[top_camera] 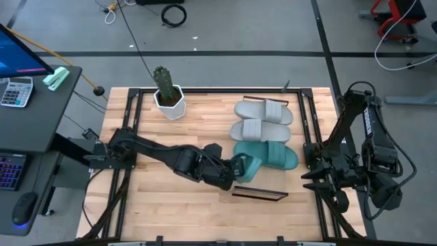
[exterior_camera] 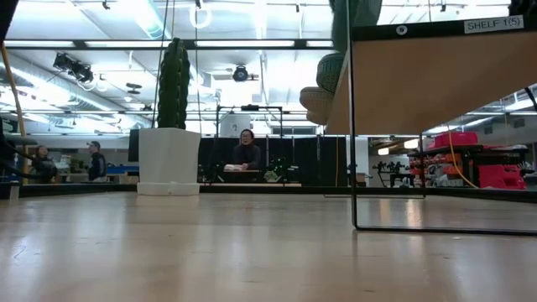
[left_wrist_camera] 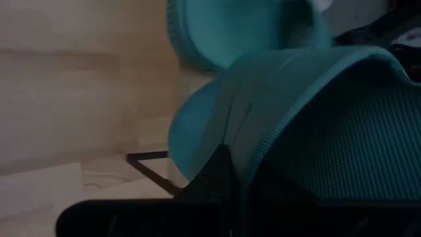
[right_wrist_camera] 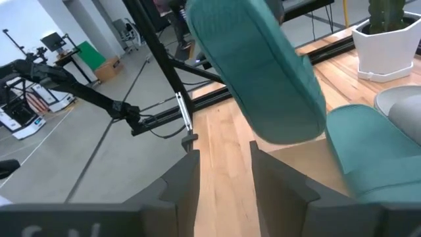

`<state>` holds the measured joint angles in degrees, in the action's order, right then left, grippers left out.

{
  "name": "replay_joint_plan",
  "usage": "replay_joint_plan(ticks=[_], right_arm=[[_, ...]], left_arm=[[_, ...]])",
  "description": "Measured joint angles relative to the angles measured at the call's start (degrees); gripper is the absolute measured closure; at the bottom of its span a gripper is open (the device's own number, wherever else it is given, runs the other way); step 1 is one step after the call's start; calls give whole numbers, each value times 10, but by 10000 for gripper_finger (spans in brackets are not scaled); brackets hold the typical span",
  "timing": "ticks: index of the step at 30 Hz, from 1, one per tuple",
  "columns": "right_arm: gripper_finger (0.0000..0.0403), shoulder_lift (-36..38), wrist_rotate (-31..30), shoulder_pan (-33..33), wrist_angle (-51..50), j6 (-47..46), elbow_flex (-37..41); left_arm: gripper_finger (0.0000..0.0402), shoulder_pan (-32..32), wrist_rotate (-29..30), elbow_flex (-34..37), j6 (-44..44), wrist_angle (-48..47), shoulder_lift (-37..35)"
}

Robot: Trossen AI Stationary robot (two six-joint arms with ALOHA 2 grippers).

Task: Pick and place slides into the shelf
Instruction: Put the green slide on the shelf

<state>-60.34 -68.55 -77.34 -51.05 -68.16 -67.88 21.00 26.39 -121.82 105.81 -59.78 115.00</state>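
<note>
L tool (top_camera: 235,167) is clamped on a teal slide (top_camera: 247,164), held tilted just off the near-left end of the shelf (top_camera: 259,195). In the L wrist view the held slide's ribbed strap (left_wrist_camera: 329,125) fills most of the pic, w/ a dark finger (left_wrist_camera: 214,174) pressed against it and the thin dark shelf frame (left_wrist_camera: 148,164) on the desk below. R wrist view shows that slide's sole (right_wrist_camera: 263,72) hanging up in the air over the shelf's plank end.

On the shelf top, counting away from the held slide: 2nd teal slide (top_camera: 273,154) lies flat right beside it, then a grey slide (top_camera: 259,130) touching that one, then another grey slide (top_camera: 265,111) at the far end. All three lie crosswise, side by side.

R tool (top_camera: 308,176) sits to the shelf's right, apart from it, fingers (right_wrist_camera: 181,184) parted w/ a moderate gap and nothing between them; arm idle.

Potted cactus (top_camera: 166,92) in white pot stands on the desk (top_camera: 164,205) to the far left of the shelf. In the low view the shelf's plank underside (exterior_camera: 436,80) and thin leg (exterior_camera: 350,126) show at right, cactus (exterior_camera: 172,117) at left, people seated in the room behind.
</note>
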Motion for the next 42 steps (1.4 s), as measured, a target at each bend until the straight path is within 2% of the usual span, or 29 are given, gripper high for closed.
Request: replay_joint_plan(ticks=[8, 26, 30, 33, 35, 42], right_arm=[[257, 0, 0, 0, 0, 2, 0], [257, 0, 0, 0, 0, 3, 0], [257, 0, 0, 0, 0, 3, 0], [257, 0, 0, 0, 0, 3, 0], [257, 0, 0, 0, 0, 3, 0], [257, 0, 0, 0, 0, -2, 0]], left_arm=[[389, -3, 18, -64, -14, -75, -1], [389, 2, 18, -64, 12, -10, 46], [389, 1, 17, -68, -1, -13, 46], [389, -6, 21, -111, -29, -47, 47], [389, -12, 24, -134, -57, -36, 42], [389, -24, 34, -132, -106, 8, 4]])
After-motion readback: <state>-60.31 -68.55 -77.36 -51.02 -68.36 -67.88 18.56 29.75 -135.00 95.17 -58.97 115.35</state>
